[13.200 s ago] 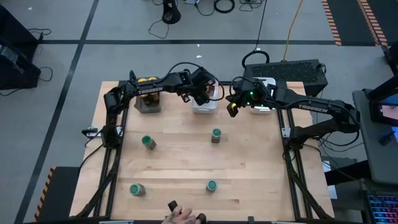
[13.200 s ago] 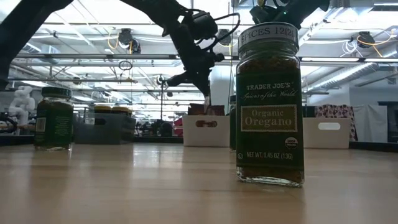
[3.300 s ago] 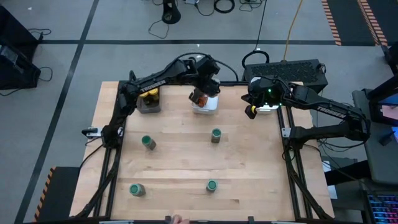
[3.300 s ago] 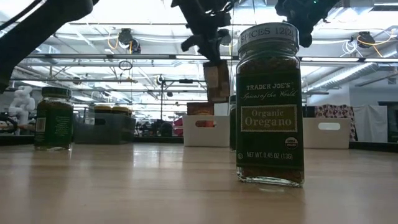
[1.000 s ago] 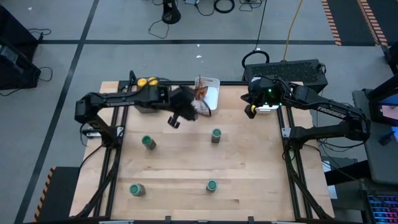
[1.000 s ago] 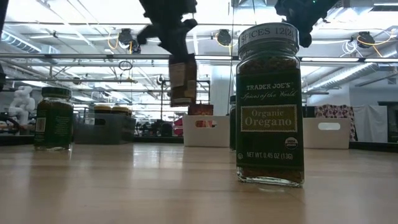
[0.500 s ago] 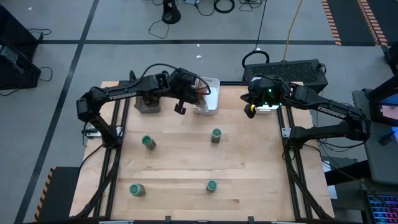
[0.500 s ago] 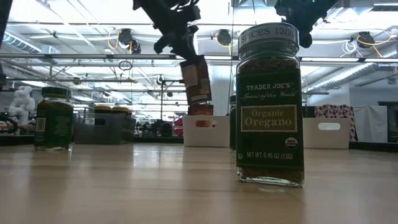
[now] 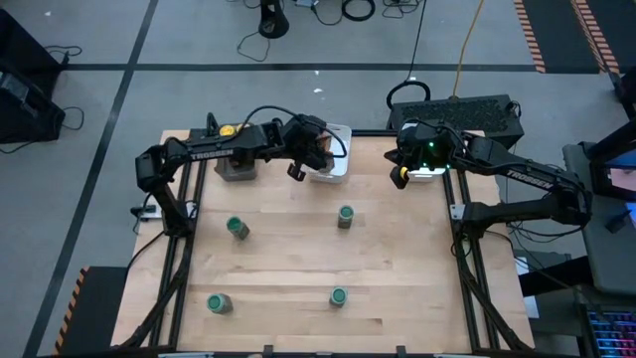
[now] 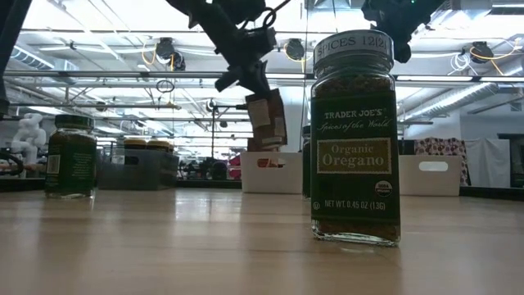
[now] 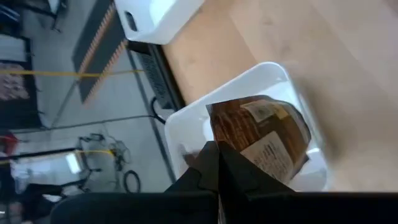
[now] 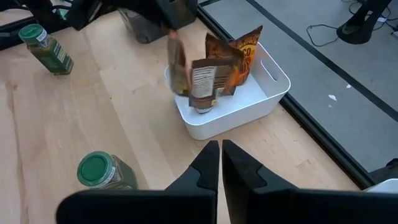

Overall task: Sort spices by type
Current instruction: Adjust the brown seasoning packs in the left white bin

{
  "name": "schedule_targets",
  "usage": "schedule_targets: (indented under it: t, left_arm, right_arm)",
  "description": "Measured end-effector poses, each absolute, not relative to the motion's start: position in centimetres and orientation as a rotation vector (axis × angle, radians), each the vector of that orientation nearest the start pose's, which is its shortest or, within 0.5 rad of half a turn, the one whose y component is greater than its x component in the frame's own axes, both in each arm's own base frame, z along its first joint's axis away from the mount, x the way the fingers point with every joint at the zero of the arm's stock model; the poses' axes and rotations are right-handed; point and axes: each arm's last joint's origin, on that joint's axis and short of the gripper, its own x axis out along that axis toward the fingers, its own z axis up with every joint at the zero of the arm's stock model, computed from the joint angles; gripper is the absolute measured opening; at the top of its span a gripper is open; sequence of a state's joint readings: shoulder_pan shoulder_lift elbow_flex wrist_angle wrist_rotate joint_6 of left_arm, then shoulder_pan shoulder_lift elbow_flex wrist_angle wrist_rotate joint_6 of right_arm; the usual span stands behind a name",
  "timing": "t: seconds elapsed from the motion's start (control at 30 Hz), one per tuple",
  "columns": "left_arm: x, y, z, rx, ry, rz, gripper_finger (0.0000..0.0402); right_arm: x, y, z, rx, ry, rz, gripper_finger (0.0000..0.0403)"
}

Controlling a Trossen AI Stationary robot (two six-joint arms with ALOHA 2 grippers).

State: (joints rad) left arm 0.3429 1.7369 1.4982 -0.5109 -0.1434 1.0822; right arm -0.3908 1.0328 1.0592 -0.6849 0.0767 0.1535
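My left gripper (image 9: 312, 156) is shut on a flat brown-orange packet (image 10: 267, 119) over the middle white tray (image 9: 336, 171) at the table's far edge. Another packet (image 12: 235, 57) stands in that tray, leaning on its wall. My right gripper (image 9: 400, 177) is shut and empty beside the right white tray (image 9: 425, 171). Several green-lidded jars stand upright on the table, among them one (image 9: 345, 216) near the middle and one (image 9: 237, 228) to its left. Yellow-lidded jars (image 9: 228, 129) sit in the dark tray (image 9: 237, 165). My left gripper pinches the packet's upper end (image 11: 214, 142) between its two fingers. The fingers come from above, slanting down toward the table's right. The packet hangs tilted below them (image 10: 264, 100), lifted clear over the white tray.
Two more green-lidded jars (image 9: 218, 302) (image 9: 338, 296) stand near the table's near edge. One oregano jar (image 10: 355, 139) stands close in front of the low camera. Bare wood lies between the jars.
My left gripper has risen a little and is still over the middle white tray. The packet has been lifted from the tray and now hangs below the fingers.
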Motion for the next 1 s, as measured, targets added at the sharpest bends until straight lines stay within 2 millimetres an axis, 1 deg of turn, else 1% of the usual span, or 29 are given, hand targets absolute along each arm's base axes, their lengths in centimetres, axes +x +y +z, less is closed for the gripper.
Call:
schedule_targets:
  t: [0.07,0.13,0.3,0.4,0.57,0.7,0.83,1.0]
  left_arm:
    - [36.3,13.8,30.2,0.944,0.892,0.039,0.0]
    - [36.1,14.2,30.2,0.934,0.902,0.053,0.0]
    - [36.2,15.3,29.0,0.92,0.98,0.08,0.0]
    - [35.9,15.5,28.7,0.908,1.01,0.063,0.0]
    - [36.1,15.0,28.7,0.907,0.996,0.054,0.0]
    - [36.4,14.3,28.7,0.832,0.949,0.029,0.0]
    - [37.1,13.5,28.1,0.813,0.935,-0.003,0.0]
    - [37.5,13.4,26.9,0.806,0.992,0.006,0.0]
  right_arm:
    - [18.8,-8.0,33.8,0.249,0.621,-0.5,0.0]
    - [18.8,-8.0,33.8,0.249,0.621,-0.501,0.0]
    - [18.8,-8.0,33.8,0.248,0.621,-0.5,0.0]
    - [18.8,-8.0,33.8,0.253,0.62,-0.502,0.0]
    - [18.8,-8.0,33.8,0.26,0.618,-0.504,0.0]
    - [18.8,-8.0,33.8,0.26,0.618,-0.504,0.0]
    - [18.8,-8.0,33.8,0.251,0.619,-0.501,0.0]
    - [18.8,-8.0,33.8,0.242,0.617,-0.499,0.0]
